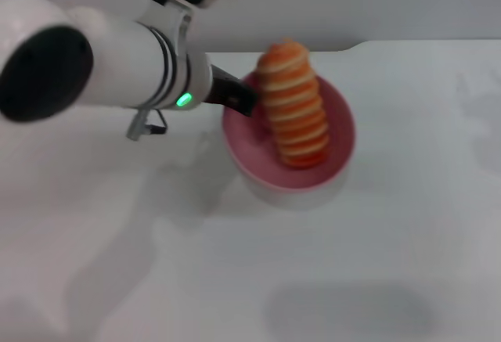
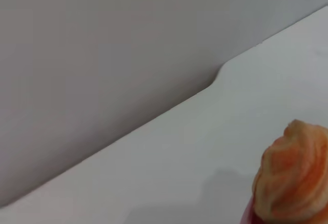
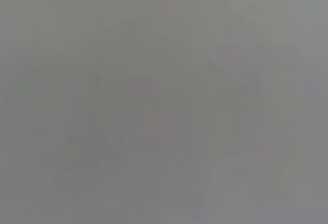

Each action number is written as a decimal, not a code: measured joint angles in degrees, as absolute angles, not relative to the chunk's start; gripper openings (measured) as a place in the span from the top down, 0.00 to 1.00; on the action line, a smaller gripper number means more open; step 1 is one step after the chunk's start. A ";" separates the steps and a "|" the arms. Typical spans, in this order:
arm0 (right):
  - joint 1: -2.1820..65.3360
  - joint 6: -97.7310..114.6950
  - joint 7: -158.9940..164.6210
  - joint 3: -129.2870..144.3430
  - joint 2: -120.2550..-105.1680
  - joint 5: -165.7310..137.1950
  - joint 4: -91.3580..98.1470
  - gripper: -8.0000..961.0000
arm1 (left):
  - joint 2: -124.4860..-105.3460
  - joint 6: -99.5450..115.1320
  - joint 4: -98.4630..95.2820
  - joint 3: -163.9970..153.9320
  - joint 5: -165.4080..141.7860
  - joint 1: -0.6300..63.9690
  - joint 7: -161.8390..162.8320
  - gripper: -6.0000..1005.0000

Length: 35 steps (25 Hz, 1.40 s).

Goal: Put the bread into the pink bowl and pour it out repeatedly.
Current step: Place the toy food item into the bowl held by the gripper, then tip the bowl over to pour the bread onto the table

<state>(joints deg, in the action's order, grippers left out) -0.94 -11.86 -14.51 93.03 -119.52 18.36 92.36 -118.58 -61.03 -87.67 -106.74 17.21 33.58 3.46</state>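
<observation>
A: Where does everything sit relative to the pink bowl (image 1: pixel 291 171)?

B: It is held above the white table (image 1: pixel 407 264). The left gripper (image 1: pixel 239 99) is clamped on its left rim. The bread (image 1: pixel 293 104) stands inside, one end poking past the far rim.

A: Risks?

B: Tilting fast could fling the loaf off the table; a thin rim pinch might slip. The right gripper is unseen.

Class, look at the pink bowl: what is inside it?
The bread leans inside the pink bowl, one end above the rim. The left gripper grasps the rim. The bowl's bottom beneath the bread is hidden.
</observation>
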 joint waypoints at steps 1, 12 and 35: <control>-1.31 -11.78 -14.32 93.05 -119.52 18.93 91.91 0.38 | -118.56 -60.08 -88.17 -107.54 17.06 33.10 3.45 0.94; -1.58 -12.75 -14.03 94.34 -119.34 20.56 89.11 0.38 | -118.53 -53.78 -90.73 -116.80 8.46 30.21 1.59 0.94; -6.16 -11.26 -13.64 89.20 -119.28 22.15 87.61 0.38 | -118.76 -28.35 -87.54 -127.18 -14.69 25.60 3.99 0.94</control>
<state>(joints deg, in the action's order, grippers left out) -6.16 -11.26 -13.64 89.20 -119.28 22.15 87.61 -118.76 -28.35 -87.54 -127.18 -14.69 25.60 3.99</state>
